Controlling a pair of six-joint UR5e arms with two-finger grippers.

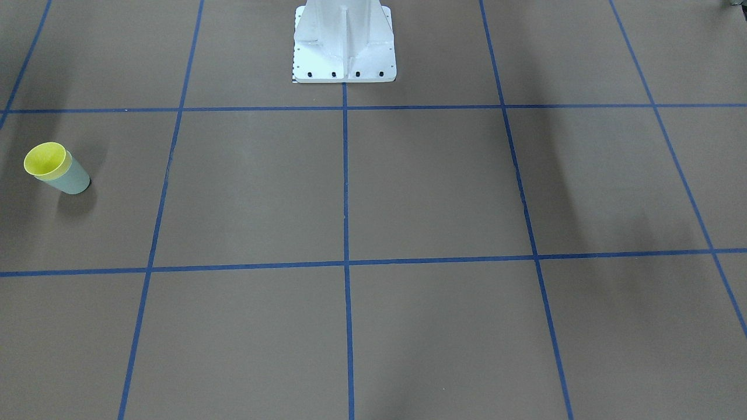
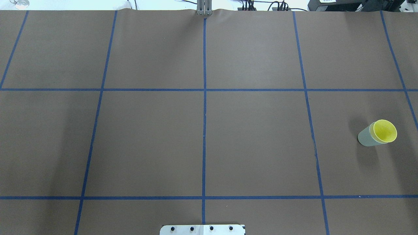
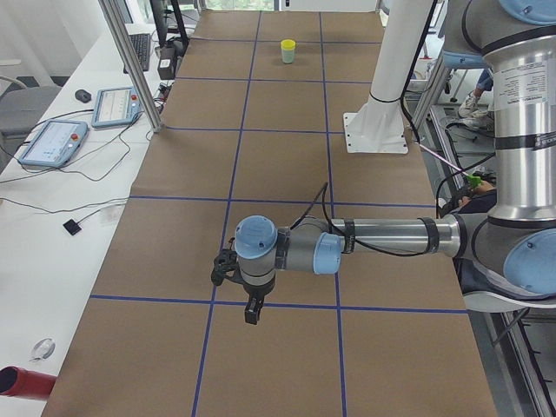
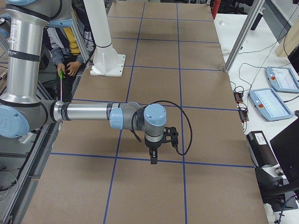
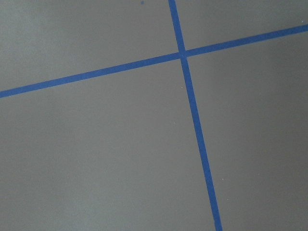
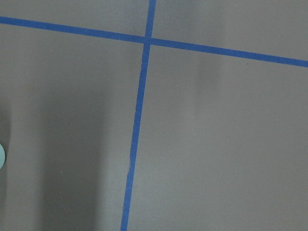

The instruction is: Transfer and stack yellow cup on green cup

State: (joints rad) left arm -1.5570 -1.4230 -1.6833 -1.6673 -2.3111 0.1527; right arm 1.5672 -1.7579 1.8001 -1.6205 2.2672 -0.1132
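the left gripper (image 3: pixel 251 314) hangs above the table (image 2: pixel 147 140) to the left of the white pedestal (image 2: pixel 202 229), pointing down near a blue tape line (image 5: pixel 192 120). i cannot tell whether its fingers are apart or together. the right gripper (image 4: pixel 153 159) hangs to the pedestal's right, and its fingers are just as unclear. far right of the pedestal, the yellow cup (image 2: pixel 385 130) sits nested inside the green cup (image 2: pixel 365 138), upright on the table.

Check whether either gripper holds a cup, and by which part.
Neither cup is held. The yellow cup sits nested in the green cup, alone on the table; the left gripper and right gripper are both away from them.
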